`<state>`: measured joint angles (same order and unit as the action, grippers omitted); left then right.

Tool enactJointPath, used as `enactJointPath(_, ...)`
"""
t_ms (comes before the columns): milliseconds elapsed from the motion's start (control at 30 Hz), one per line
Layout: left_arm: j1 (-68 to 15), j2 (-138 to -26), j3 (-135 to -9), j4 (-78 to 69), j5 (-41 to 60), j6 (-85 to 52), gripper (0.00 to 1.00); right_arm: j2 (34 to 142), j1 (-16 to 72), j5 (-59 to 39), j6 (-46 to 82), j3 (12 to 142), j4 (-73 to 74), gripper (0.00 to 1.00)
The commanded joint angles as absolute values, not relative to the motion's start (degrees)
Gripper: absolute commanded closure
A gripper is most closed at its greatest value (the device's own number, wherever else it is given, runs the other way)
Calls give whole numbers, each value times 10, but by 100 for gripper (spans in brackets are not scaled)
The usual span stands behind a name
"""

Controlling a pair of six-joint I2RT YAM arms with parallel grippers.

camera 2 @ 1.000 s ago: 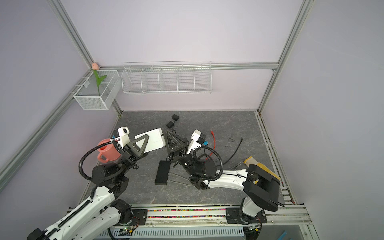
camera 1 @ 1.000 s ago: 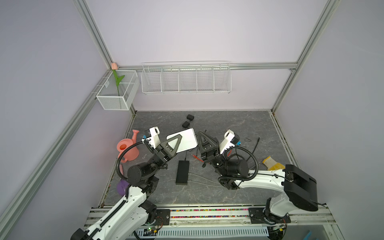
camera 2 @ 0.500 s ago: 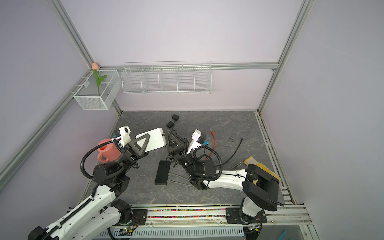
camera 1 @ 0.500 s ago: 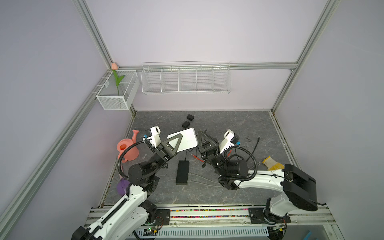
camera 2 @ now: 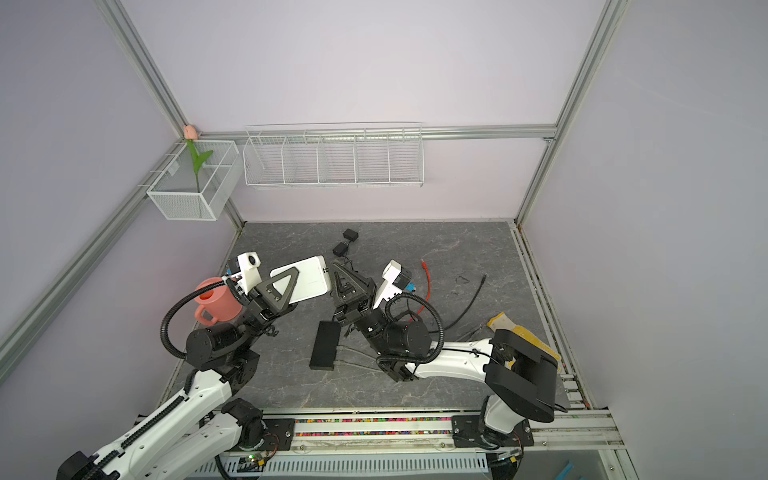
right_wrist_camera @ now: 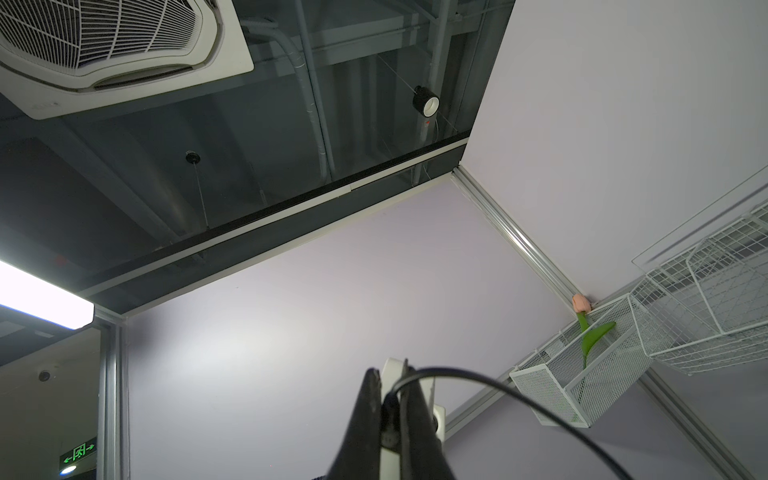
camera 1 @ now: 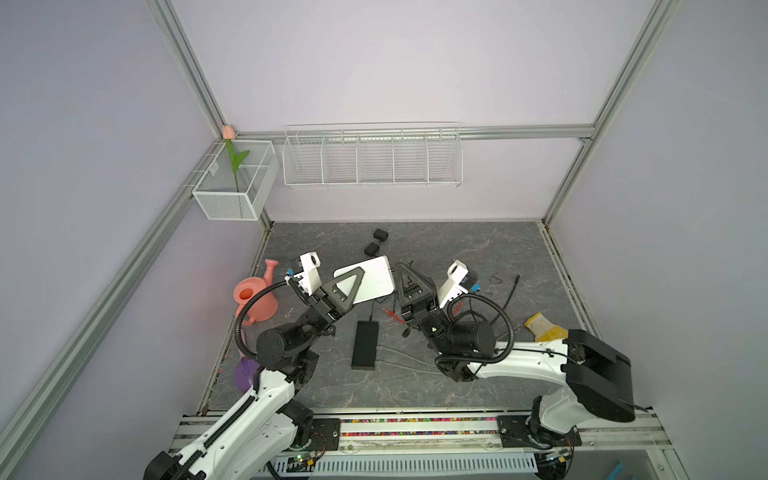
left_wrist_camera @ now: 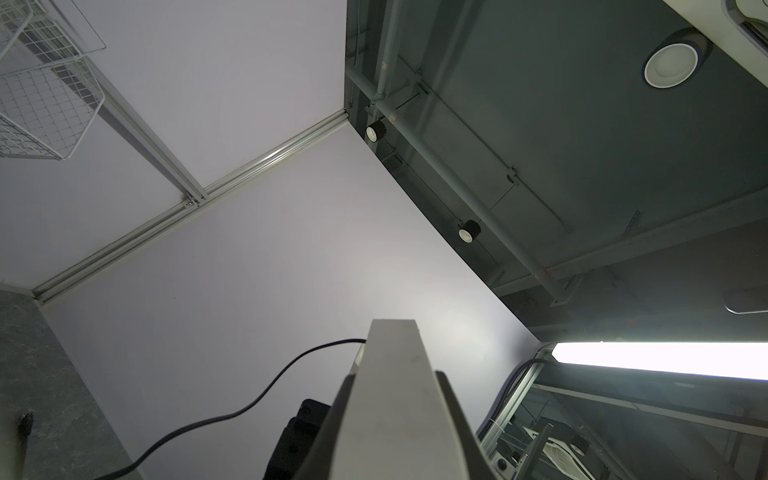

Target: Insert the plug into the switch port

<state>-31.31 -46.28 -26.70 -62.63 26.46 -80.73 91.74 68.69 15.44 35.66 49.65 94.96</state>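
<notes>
The switch [camera 1: 372, 279] is a flat white box held off the table, tilted, with my left gripper [camera 1: 348, 286] shut on its left end. In the left wrist view the switch [left_wrist_camera: 395, 349] shows edge-on between the jaws of the left gripper [left_wrist_camera: 395, 376]. My right gripper [camera 1: 400, 268] stands at the switch's right edge, shut on the black plug [right_wrist_camera: 389, 419]. The plug's cable [right_wrist_camera: 519, 398] arcs away from the right gripper [right_wrist_camera: 390, 378]. The port is hidden, and I cannot tell if the plug touches the switch [camera 2: 308, 277].
A black power brick [camera 1: 365, 343] lies between the arms. A pink watering can [camera 1: 254, 300] stands at the left and a purple object [camera 1: 245, 372] near the left arm's base. A red cable [camera 2: 427, 282], two small black adapters [camera 1: 376, 242] and a yellow item [camera 1: 542, 329] lie around. Wire baskets [camera 1: 372, 158] hang on the back wall.
</notes>
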Motion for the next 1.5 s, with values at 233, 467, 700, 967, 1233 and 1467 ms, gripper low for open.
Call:
enactJointPath(233,-359,-462,-302,-663,474,-821,100,1084,766,-50,365,457,683,94)
enactJointPath(467,-359,-463,-307,-654,479,-810,100,1085,771,-42,366,453,658,94)
enactJointPath(700,-359,-465,-316,-643,490,-807,100,1099,776,-39,366,465,623,93)
enactJointPath(967,-359,-466,-320,-636,490,-800,100,1110,792,-32,361,475,580,93)
enactJointPath(1233,-361,-470,-323,-639,493,-799,100,1125,807,-17,367,479,564,93)
enactJointPath(1467,-360,-467,-323,-637,496,-796,100,1130,814,-6,371,484,511,94)
